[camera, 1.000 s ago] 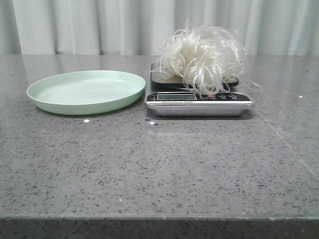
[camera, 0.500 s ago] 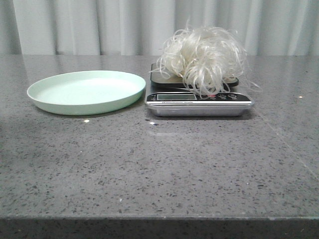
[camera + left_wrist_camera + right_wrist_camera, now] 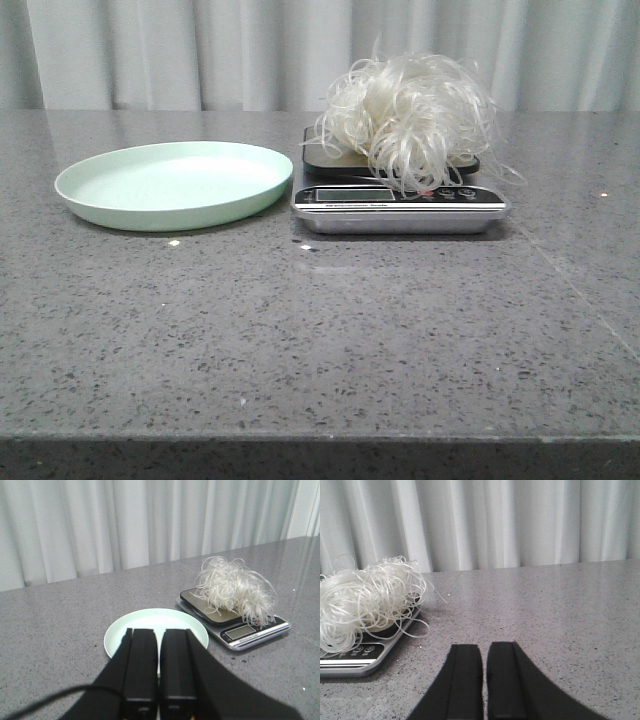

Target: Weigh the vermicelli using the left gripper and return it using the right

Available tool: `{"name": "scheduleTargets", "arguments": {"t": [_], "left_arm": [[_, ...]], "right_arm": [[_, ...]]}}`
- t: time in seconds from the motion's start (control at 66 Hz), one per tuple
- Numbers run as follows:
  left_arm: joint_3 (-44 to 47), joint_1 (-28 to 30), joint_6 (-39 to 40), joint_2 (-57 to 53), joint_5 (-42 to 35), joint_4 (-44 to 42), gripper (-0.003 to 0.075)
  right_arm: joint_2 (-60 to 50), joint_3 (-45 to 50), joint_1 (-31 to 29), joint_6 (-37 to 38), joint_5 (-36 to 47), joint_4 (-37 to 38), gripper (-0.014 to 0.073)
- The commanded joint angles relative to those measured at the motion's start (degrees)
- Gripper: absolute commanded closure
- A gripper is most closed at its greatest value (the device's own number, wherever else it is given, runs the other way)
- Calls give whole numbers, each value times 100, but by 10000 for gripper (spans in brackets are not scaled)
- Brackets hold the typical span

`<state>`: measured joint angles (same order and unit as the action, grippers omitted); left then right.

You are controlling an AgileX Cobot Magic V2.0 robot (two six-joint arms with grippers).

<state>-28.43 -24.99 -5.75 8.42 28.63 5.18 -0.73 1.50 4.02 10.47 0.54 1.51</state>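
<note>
One grey speckled table [image 3: 320, 330] is seen, and it fills most of the front view, with a pale curtain [image 3: 200, 50] hung behind its far edge. One mint-green plate [image 3: 172, 183] is placed on the left part of the table, and nothing is seen lying in it. One digital scale [image 3: 398, 196] is set just beside the plate, on its right, with one display strip turned toward the near side.

One bundle of vermicelli [image 3: 410, 115] is laid on the black platform of the scale. It is a loose white tangle, and some strands are hung over the near edge of the platform, in front of the display area.

Two grippers are shown, only in the wrist views. The left gripper [image 3: 159, 662] is held above the near side of the plate; its two black fingers are nearly closed, with only a thin gap, and nothing is held between them. The right gripper [image 3: 484, 677] is held over bare table, to the right of the scale; its fingers are also nearly together, and nothing is gripped.
</note>
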Motion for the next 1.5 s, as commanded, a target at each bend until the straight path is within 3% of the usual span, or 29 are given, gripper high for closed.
{"name": "scheduleTargets", "arguments": {"t": [0.0, 0.364, 0.545, 0.727, 0.939, 1.273, 1.364, 1.485], "left_arm": [[227, 21, -36, -410, -530, 72, 594], [609, 21, -36, -711, -923, 84, 594], [609, 21, -36, -711, -913, 95, 594], [609, 21, -36, -711, -904, 132, 594], [609, 21, -36, -711, -904, 132, 594], [609, 21, -36, -711, -904, 132, 594], [609, 21, -36, -711, -904, 132, 594], [609, 21, -36, -711, -904, 182, 594]], "right_arm": [[-78, -36, -38, -43, 475, -27, 393], [-78, -36, -38, -43, 482, -27, 393], [-78, -97, -45, -43, 902, -15, 393], [308, -1096, -45, -43, -208, 111, 393], [1644, -2449, -27, -43, -1722, 204, 393], [2266, -2648, 85, -43, -1564, 128, 386], [2575, -3006, 376, -43, -1763, 164, 298], [3211, -3700, 762, -43, -2137, 255, 88]]}}
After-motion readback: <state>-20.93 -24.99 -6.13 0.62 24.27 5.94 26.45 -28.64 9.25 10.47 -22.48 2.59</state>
